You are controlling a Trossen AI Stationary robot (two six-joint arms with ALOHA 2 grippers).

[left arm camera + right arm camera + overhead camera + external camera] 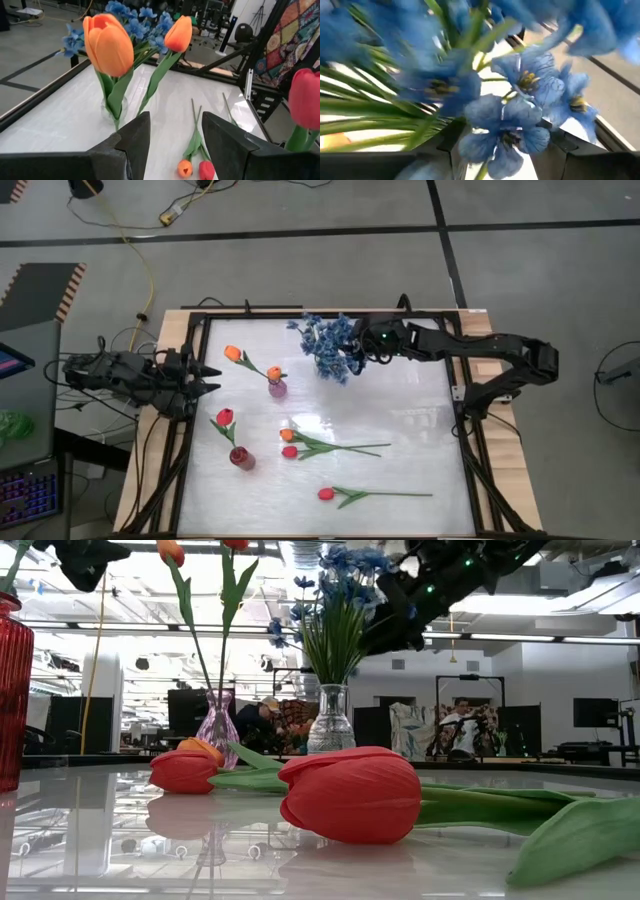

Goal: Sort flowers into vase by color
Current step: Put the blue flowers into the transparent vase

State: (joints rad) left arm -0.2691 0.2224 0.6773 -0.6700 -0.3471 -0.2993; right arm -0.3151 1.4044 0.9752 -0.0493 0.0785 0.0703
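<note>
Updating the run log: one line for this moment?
left end effector: open, table's left edge | right end effector: open, at blue sprigs in vase | tulips loose on table: three

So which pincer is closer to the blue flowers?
The right pincer. It is right at the blue flowers, at their edge. The left pincer waits far off at the table's left side, near the orange tulips.

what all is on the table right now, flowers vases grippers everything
blue flowers: one bunch, blue, in the clear vase at the far edge
orange tulips: two, orange, in the pink vase
red tulip: one, red, in the red vase
loose tulips: three, one orange and two red, lying on the white table
left gripper: open, at the table's left edge
right gripper: open, at the blue bunch
</note>
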